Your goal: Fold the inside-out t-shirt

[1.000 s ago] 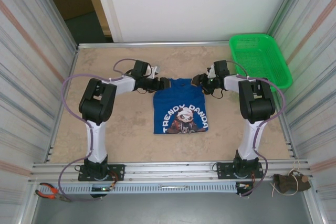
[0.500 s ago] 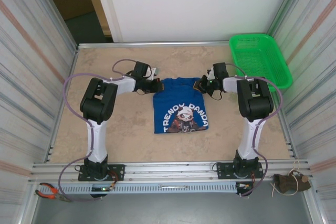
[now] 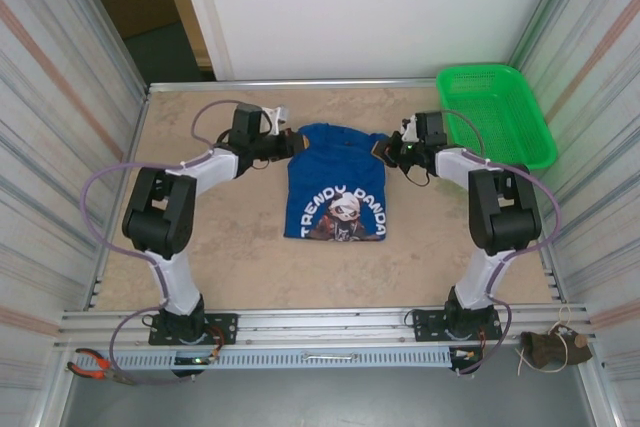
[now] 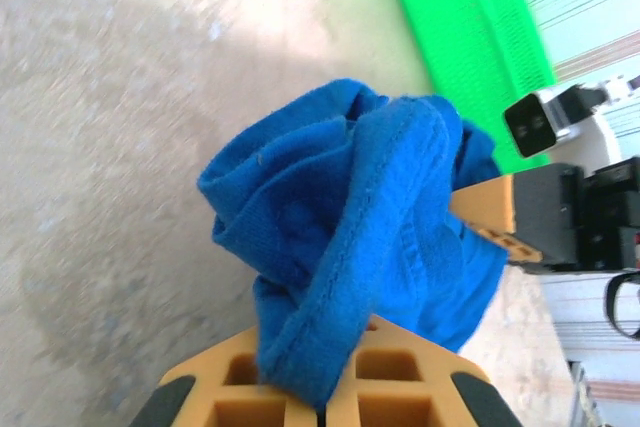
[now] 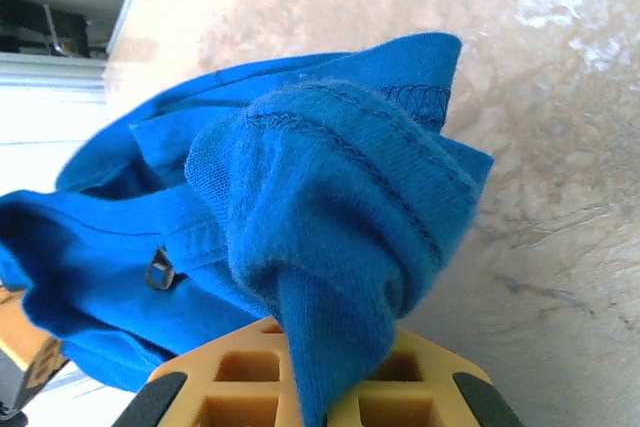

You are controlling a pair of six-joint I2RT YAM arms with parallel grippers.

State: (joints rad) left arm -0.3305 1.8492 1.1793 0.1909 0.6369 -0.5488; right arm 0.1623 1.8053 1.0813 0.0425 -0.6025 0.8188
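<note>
The inside-out t-shirt [image 3: 335, 187] is royal blue with a printed panda graphic facing up and lies mid-table. Its far edge is raised between my two grippers. My left gripper [image 3: 293, 143] is shut on the far left corner. In the left wrist view, bunched blue cloth [image 4: 350, 217] is pinched between the tan pads of that gripper [image 4: 322, 397]. My right gripper [image 3: 382, 148] is shut on the far right corner. The right wrist view shows a thick fold of the shirt [image 5: 330, 197] clamped in that gripper [image 5: 325, 402].
A green mesh basket [image 3: 495, 112] stands at the far right corner of the table, also seen as green mesh [image 4: 470, 37] in the left wrist view. Metal walls flank both sides. Red-handled pliers [image 3: 95, 365] lie on the rail below the left base.
Both grippers have shut on the shirt's far corners and moved toward the far side, lifting that edge. The shirt has stretched and shifted slightly left and away.
</note>
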